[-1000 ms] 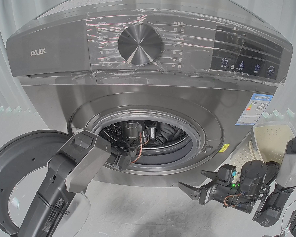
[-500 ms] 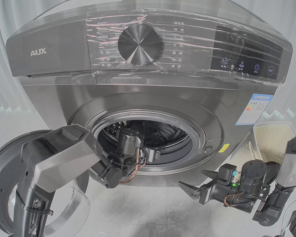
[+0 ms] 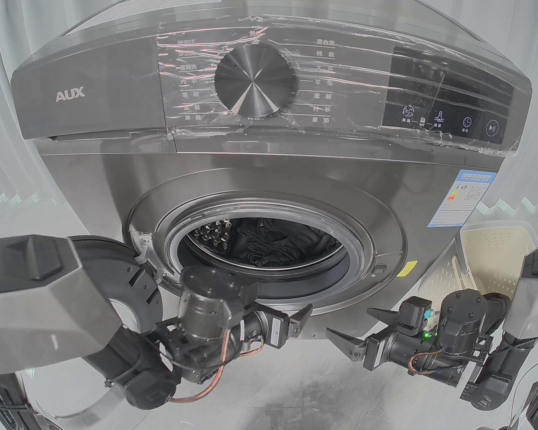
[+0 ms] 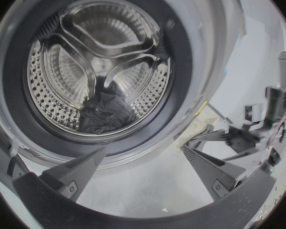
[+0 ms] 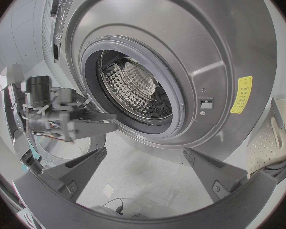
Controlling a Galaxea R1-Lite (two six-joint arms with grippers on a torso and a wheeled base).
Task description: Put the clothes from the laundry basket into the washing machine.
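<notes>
Head: dark clothes (image 3: 269, 243) lie in the drum (image 3: 212, 234) of the washer (image 3: 101, 174), door (image 3: 122, 282) wide open at left. Left gripper (image 3: 302, 325) sits below the opening, outside it, jaws spread, empty. Right gripper (image 3: 348, 323) is near it, low, jaws spread, empty. Basket (image 3: 496, 258) at right, dark cloth visible in the part shown. Left wrist: fingers apart, nothing between, clothes at drum bottom. Right wrist: fingers apart, empty, basket wall close by. Reads as a drop-off done, both arms free. Next: get the cloth left in the basket; right arm is closest to grab it.
</notes>
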